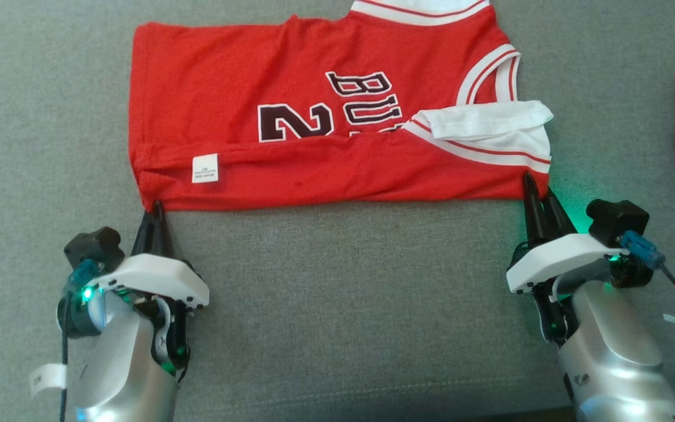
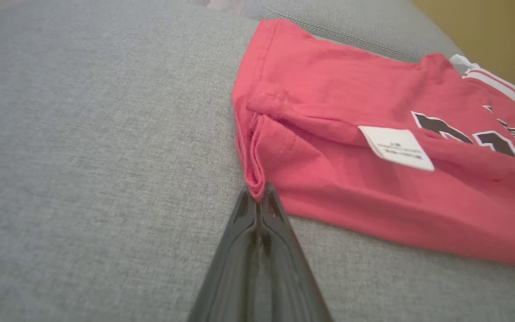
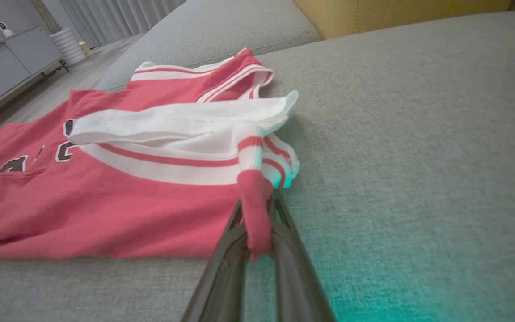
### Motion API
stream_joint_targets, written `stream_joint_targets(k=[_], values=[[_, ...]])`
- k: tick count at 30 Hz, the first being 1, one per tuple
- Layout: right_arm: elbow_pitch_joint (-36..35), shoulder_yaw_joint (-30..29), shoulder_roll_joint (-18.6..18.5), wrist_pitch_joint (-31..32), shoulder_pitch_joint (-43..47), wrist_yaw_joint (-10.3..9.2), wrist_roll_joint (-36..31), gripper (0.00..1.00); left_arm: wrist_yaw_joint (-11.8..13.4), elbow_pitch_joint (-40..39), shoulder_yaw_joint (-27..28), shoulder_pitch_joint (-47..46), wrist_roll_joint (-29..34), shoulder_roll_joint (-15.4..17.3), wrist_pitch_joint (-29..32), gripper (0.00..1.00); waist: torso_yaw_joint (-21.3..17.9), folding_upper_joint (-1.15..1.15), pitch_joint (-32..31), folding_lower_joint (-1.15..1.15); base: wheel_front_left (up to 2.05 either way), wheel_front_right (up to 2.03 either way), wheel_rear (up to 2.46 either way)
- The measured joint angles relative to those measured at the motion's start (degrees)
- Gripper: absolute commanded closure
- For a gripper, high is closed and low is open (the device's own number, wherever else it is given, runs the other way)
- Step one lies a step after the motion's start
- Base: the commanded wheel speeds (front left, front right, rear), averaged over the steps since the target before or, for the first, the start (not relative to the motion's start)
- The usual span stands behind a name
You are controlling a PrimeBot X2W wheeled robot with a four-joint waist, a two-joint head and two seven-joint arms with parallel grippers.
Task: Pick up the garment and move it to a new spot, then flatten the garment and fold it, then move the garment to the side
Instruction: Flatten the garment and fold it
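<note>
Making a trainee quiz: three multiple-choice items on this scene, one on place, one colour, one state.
1. Where is the white label on the jersey? A) by the left gripper's corner B) at the neckline C) on a strap
2. What colour is the cushion under it? A) grey B) yellow C) blue
3. How are the left gripper and right gripper? A) both open B) both shut on the jersey C) one open
Answers: 1 A, label lies near that corner; 2 A, grey fabric surrounds the jersey; 3 B, both pinch red cloth.
</note>
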Motion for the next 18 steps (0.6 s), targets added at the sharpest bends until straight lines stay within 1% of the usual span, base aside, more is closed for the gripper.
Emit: stream_joint_targets(k=[4,7,14,18], values=[[0.11,-0.03,-0.05,0.0,0.34,0.0,0.01,1.0,-0.4,-0.45,0.42,1.16,-0.01,-0.07,0.51,1.0,0.17,0.0,-2.19,0.0,0.0,0.0,0.0],[0.13,0.32,-0.54,0.0,1.5,0.0,0.16,1.0,-0.4,-1.74,1.0,3.7,-0.16,-0.07,0.51,1.0,0.34,0.0,-4.73,0.0,0.0,0.0,0.0],[1.2,1.75,-2.23,0.02,8.7,0.0,3.07,1.0,-0.38,-3.16,0.83,12.5,-1.19,-0.1,0.55,1.0,0.88,0.0,-11.92,0.0,0.0,0.0,0.0],[0.8,2.36,-3.07,1.15,12.26,0.0,4.58,1.0,-0.12,-3.7,-0.02,16.83,-1.78,-0.1,0.56,1.0,1.31,0.0,-15.45,0.0,0.0,0.0,0.0]])
